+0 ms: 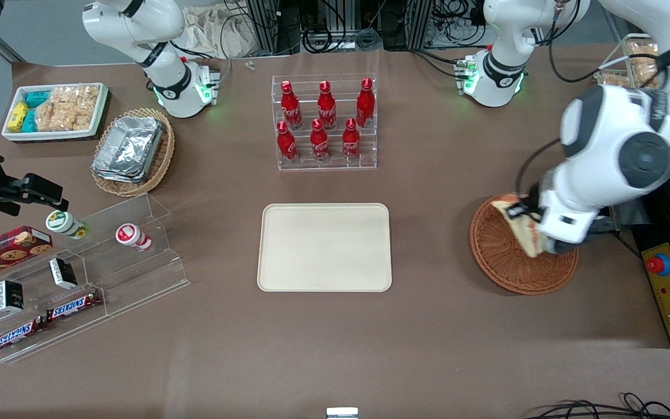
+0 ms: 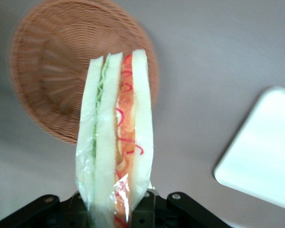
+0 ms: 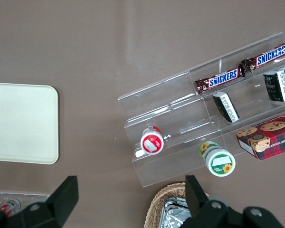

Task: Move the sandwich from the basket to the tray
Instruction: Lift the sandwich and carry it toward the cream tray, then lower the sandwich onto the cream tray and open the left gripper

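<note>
The sandwich (image 2: 116, 137) is gripped in the claw (image 2: 118, 209) of the left arm, pinched at its base so the wedge stands out from the jaws with the red-orange and green fillings showing along its edge. In the wrist view it hangs above the basket (image 2: 47, 71), with no sign of contact — so the pick looks done and the carry is the step in hand.

In the front view the sandwich (image 1: 522, 224) sits over the basket (image 1: 509, 267), toward the working arm's end of the desk (image 1: 335, 349). The tray (image 1: 324, 247) lies well apart from it, near the middle of the desk, its surface bare. The next move, as I judge it, calls for a sideways travel over open desk to the tray, then a lowering and a release — keeping the wrapped wedge from slipping or swinging.

Much is hidden: the arm's wrist covers the fingers in the front view, and the wrist view cuts them off at the frame's edge. Part of the basket is masked by the arm.
</note>
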You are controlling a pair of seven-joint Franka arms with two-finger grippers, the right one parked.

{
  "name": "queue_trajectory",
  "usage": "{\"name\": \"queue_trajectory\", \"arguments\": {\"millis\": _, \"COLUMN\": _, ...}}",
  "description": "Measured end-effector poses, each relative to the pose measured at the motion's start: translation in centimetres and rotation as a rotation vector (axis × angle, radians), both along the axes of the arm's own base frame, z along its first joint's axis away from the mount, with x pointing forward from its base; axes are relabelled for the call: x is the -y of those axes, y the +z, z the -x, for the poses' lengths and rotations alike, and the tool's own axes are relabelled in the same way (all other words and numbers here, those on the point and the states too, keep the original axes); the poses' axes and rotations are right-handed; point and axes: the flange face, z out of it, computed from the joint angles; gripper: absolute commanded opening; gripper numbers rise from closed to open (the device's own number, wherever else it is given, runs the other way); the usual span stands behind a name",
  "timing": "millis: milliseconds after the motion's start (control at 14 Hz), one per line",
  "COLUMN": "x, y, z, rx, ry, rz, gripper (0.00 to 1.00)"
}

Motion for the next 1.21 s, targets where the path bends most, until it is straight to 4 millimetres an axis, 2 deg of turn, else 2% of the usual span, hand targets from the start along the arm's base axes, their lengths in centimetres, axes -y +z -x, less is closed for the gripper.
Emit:
{"name": "queue_trajectory", "arguments": {"millis": 143, "x": 6.9, "y": -0.6, "z": 1.3, "rx": 0.042, "ry": -0.117, "rz": 0.046, "gripper": 0.00}}
{"name": "queue_trajectory", "arguments": {"millis": 286, "x": 13.0, "y": -2.2, "z": 2.5, "rx": 0.087, "ry": -0.206, "rz": 0.100, "gripper": 0.00}}
{"name": "queue_trajectory", "arguments": {"millis": 500, "x": 21.0, "y": -7.1, "z": 4.6, "rx": 0.158, "ry": -0.290, "rz": 0.101, "gripper": 0.00}}
{"name": "queue_trajectory", "arguments": {"millis": 643, "x": 24.8, "y": -11.3, "z": 5.8, "rx": 0.203, "ry": -0.303, "rz": 0.077, "gripper": 0.00}}
{"name": "queue_trajectory", "arguments": {"millis": 714, "x": 26.0, "y": -13.8, "z": 6.2, "rx": 0.211, "ry": -0.319, "rz": 0.073, "gripper": 0.00}}
{"name": "queue_trajectory", "arguments": {"millis": 786, "x": 26.7, "y": -16.3, "z": 6.5, "rx": 0.213, "ry": -0.337, "rz": 0.072, "gripper": 0.00}}
{"name": "queue_trajectory", "arguments": {"millis": 857, "x": 27.0, "y": -18.5, "z": 6.5, "rx": 0.210, "ry": -0.350, "rz": 0.076, "gripper": 0.05}}
{"name": "queue_trajectory", "arguments": {"millis": 1000, "x": 26.7, "y": -21.7, "z": 6.1, "rx": 0.199, "ry": -0.351, "rz": 0.083, "gripper": 0.49}}
{"name": "queue_trajectory", "arguments": {"millis": 1071, "x": 26.5, "y": -22.5, "z": 5.9, "rx": 0.193, "ry": -0.347, "rz": 0.082, "gripper": 0.99}}
{"name": "queue_trajectory", "arguments": {"millis": 1214, "x": 26.2, "y": -22.7, "z": 5.6, "rx": 0.192, "ry": -0.342, "rz": 0.081, "gripper": 1.00}}
